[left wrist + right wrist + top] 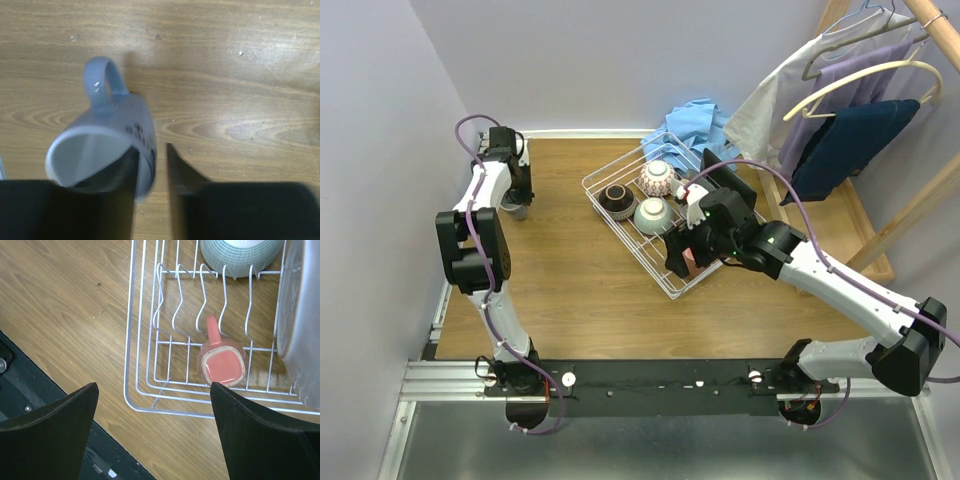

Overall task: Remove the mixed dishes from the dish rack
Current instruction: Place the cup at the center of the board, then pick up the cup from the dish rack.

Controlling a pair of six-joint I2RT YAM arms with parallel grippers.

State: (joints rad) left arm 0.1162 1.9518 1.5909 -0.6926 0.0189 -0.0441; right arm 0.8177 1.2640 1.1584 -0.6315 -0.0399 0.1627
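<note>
The white wire dish rack (pixel 620 232) sits at the table's middle right. It holds a brown bowl (pixel 617 200), a patterned bowl (pixel 658 178), a pale green bowl (pixel 653 215) and an orange-red cup (pixel 222 365) lying at its near corner. My right gripper (pixel 153 385) hovers wide open over that corner, the cup by its right finger (pixel 250 430). At the far left, my left gripper (pixel 151 147) is slightly open astride the wall of a grey cup (pixel 107 125). One finger is inside the cup. A strip of wood shows between the cup and the outer finger (pixel 182 175).
A pale round dish (pixel 300 315) fills the rack's right side in the right wrist view. A black square plate (pixel 730 180) stands behind my right wrist. Blue cloth (pixel 695 125) lies behind the rack. A wooden clothes rack (pixel 880 120) with hangers stands at right. A black rail (pixel 670 380) lines the near edge.
</note>
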